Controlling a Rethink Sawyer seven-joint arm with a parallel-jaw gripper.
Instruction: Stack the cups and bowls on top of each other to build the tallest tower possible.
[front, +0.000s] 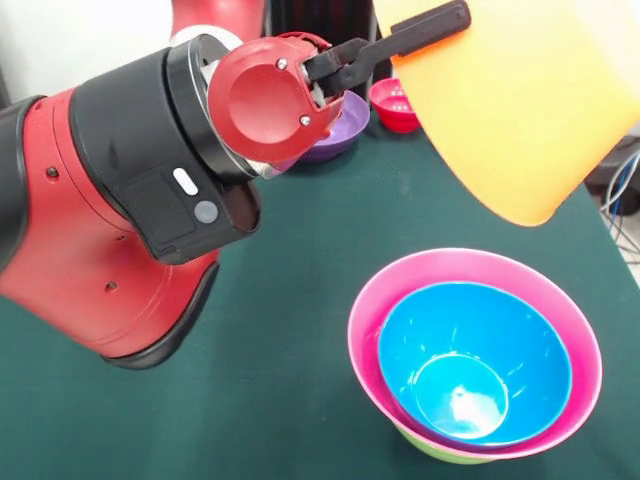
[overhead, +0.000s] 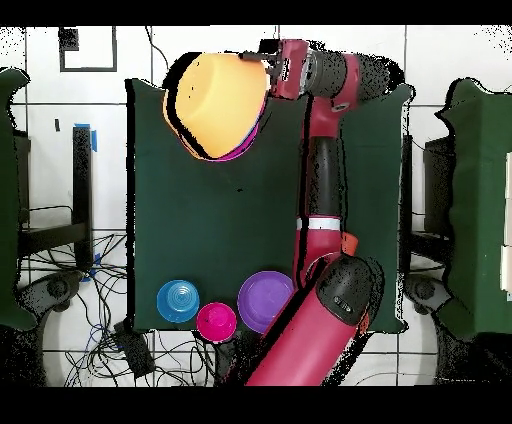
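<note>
My gripper (front: 430, 28) is shut on the rim of the large orange bowl (front: 520, 100) and holds it tilted in the air, above and behind the tower (front: 470, 350). The tower is a big pink bowl (front: 365, 330) with a blue bowl (front: 470, 350) nested inside it and a green bowl (front: 440, 452) underneath. In the overhead view the orange bowl (overhead: 215, 100) hangs over the tower and hides all but a pink edge (overhead: 238, 153), with my gripper (overhead: 264, 62) at its rim. The cup is out of view.
A purple bowl (overhead: 265, 300), a small magenta-red bowl (overhead: 216, 321) and a small blue bowl (overhead: 178, 300) stand near the robot's side of the green table (overhead: 200, 230). The purple bowl (front: 345, 125) and the magenta-red bowl (front: 395, 105) show behind my arm (front: 120, 200).
</note>
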